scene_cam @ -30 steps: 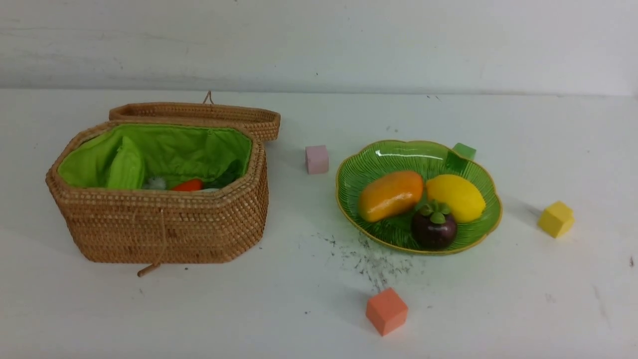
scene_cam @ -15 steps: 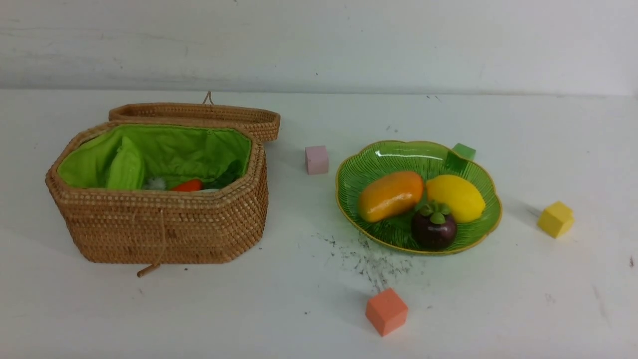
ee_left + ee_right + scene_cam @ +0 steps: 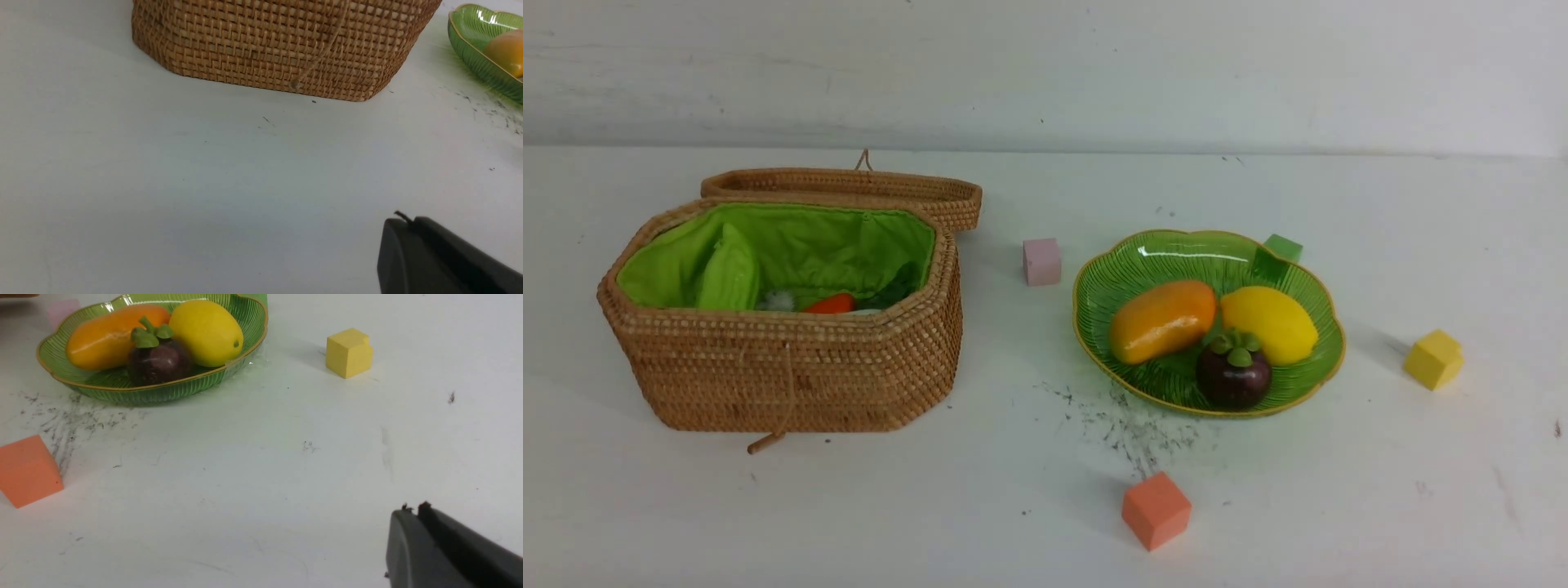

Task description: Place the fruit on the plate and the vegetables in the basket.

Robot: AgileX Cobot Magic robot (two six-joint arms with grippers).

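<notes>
A: Fruit sits on the plate [image 3: 1319, 302]: mango [image 3: 1162, 320], lemon [image 3: 1269, 323], mangosteen [image 3: 1233, 377]. Smooth, light, probably slippery; best held across the middle.

B: Vegetables lie in the basket [image 3: 792, 371], left of the plate. Both arms' fingers appear pressed together, holding nothing.

I log a white table [image 3: 1339, 506] carrying four small cubes, all standing apart from one another: a pink cube [image 3: 1042, 261] toward the middle, a green cube [image 3: 1284, 247] farther back on the right, a yellow cube [image 3: 1433, 358] out at the right side, and an orange cube [image 3: 1156, 510] nearest my camera. A patch of dark scuff marks [image 3: 1131, 425] soils the surface just behind the orange cube (fine scattered specks and scratches). Behind the table I see a plain pale wall [image 3: 1045, 73].
</notes>
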